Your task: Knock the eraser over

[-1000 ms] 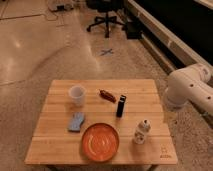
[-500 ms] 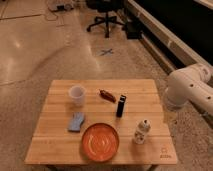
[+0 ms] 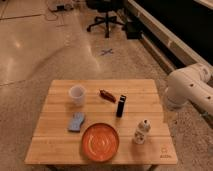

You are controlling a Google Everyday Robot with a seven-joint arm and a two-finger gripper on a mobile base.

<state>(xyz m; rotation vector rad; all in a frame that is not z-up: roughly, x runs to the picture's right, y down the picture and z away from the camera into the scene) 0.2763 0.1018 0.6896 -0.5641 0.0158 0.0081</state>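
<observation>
The eraser (image 3: 121, 105) is a small black block standing upright near the middle of the wooden table (image 3: 60, 147), right of centre. My gripper is in view. It and a white arm segment (image 3: 187, 90) show, at the right edge of the view, beside the table's right side and apart from the eraser.
A white cup (image 3: 76, 94) stands at the back left. A reddish-brown object (image 3: 107, 94) lies just behind and to the left of the eraser. A blue sponge (image 3: 76, 121), an orange plate (image 3: 100, 141) and a small white bottle (image 3: 142, 132) sit along the front. An office chair (image 3: 106, 15) stands far behind.
</observation>
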